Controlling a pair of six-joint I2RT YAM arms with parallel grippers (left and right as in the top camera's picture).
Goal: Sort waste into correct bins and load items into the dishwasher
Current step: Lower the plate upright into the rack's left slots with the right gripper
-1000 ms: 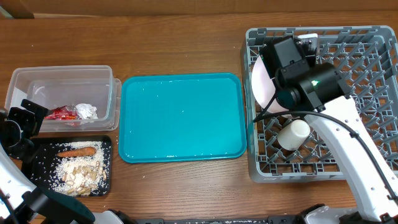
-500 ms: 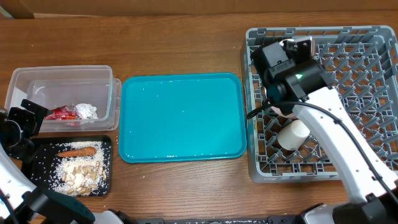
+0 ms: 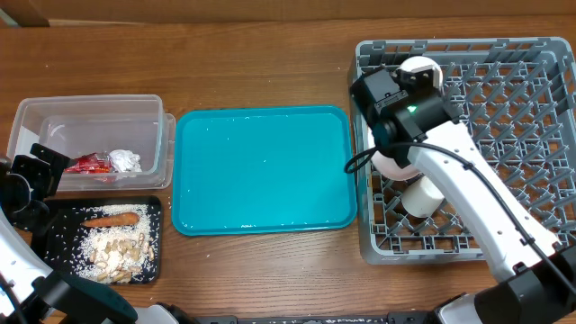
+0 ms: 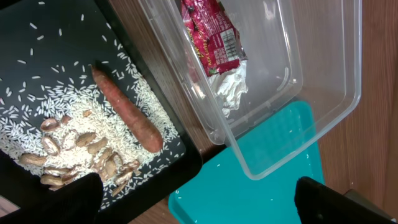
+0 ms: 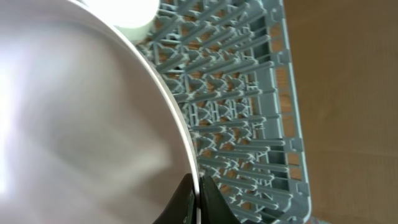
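Observation:
My right gripper (image 5: 196, 193) is shut on the rim of a white plate (image 5: 81, 112). It holds the plate nearly on edge over the left side of the grey dishwasher rack (image 3: 504, 90). In the overhead view the plate (image 3: 394, 167) shows only partly under the wrist. A white cup (image 3: 423, 194) lies in the rack just below it and also shows in the right wrist view (image 5: 134, 12). My left gripper (image 4: 199, 208) is open and empty, hovering over the black tray (image 4: 37, 37) and the clear bin (image 4: 298, 93) at the far left.
The clear bin (image 3: 90, 101) holds a red wrapper (image 3: 88, 164) and crumpled white waste (image 3: 124, 160). The black tray (image 3: 63, 225) holds a carrot (image 3: 112, 219), rice and peanuts. A teal tray (image 3: 261, 171) lies in the middle of the wooden table.
My right arm has come down and turned with the plate. The plate is still nearly edge-on at the rack's left side. The left arm has not moved.

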